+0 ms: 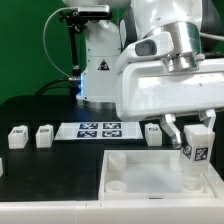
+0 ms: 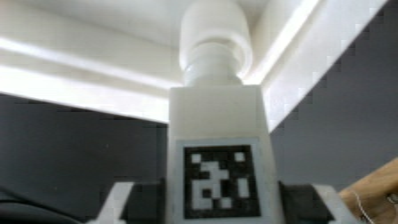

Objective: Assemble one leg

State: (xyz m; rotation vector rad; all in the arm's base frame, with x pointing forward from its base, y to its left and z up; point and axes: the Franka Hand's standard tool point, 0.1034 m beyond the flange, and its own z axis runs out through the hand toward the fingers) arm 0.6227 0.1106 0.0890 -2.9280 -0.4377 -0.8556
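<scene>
My gripper (image 1: 196,133) is shut on a leg (image 1: 196,150), a white post with a black-and-white tag, and holds it upright over the right part of the wide white square piece (image 1: 150,175). In the wrist view the held leg (image 2: 219,130) fills the middle, its tag facing the camera and its round tip pointing toward the white piece's rim; the gripper (image 2: 219,205) clamps it from both sides. Four more legs lie on the black table: three at the exterior view's left (image 1: 18,137) (image 1: 44,135) and one (image 1: 153,133) beside the marker board.
The marker board (image 1: 99,129) lies flat behind the white piece. A white robot base (image 1: 100,60) and a camera stand at the back. A green wall lies behind the table.
</scene>
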